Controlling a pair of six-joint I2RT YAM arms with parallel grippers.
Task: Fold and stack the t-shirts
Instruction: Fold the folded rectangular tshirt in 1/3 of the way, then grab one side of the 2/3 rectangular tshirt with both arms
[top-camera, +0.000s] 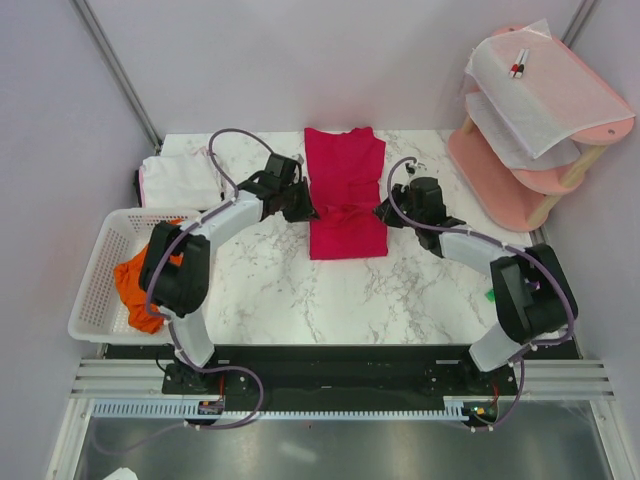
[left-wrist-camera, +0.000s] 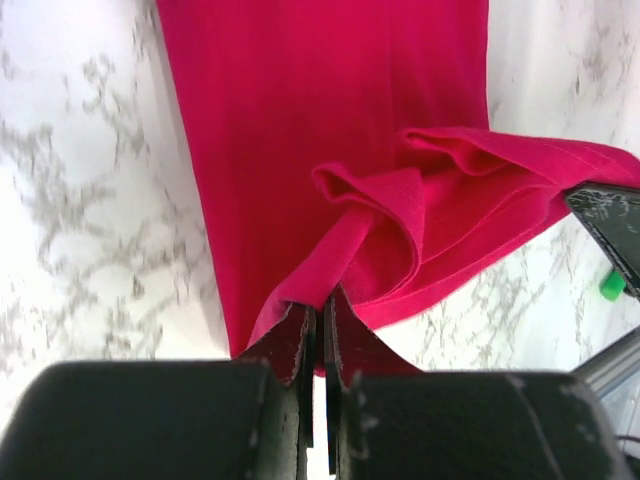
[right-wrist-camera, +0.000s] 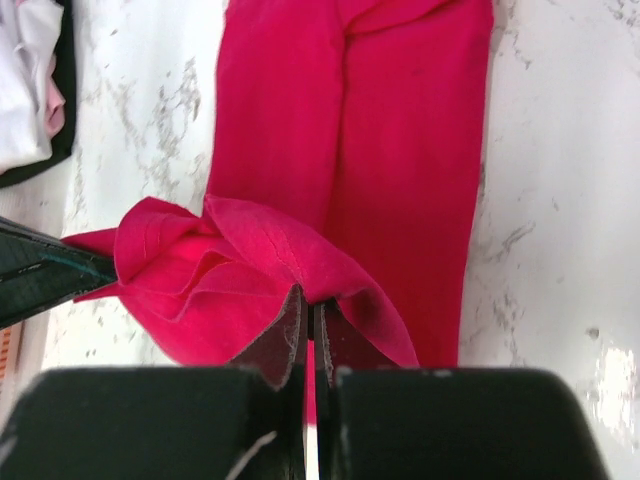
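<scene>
The crimson-red t-shirt (top-camera: 345, 190) lies lengthwise on the marble table, its near end lifted and doubled over. My left gripper (top-camera: 300, 208) is shut on the shirt's left near edge; the pinched cloth shows in the left wrist view (left-wrist-camera: 330, 290). My right gripper (top-camera: 385, 213) is shut on the right near edge (right-wrist-camera: 312, 295). The red shirt shows in both wrist views (left-wrist-camera: 320, 120) (right-wrist-camera: 380, 150). The white t-shirt (top-camera: 180, 178) lies folded at the table's far left. The orange t-shirt (top-camera: 138, 285) is bunched in the basket.
A white mesh basket (top-camera: 92, 290) stands at the left table edge. A pink tiered stand (top-camera: 530, 150) with translucent white sheets (top-camera: 545, 85) stands at the far right. A small green object (top-camera: 490, 294) lies near the right arm.
</scene>
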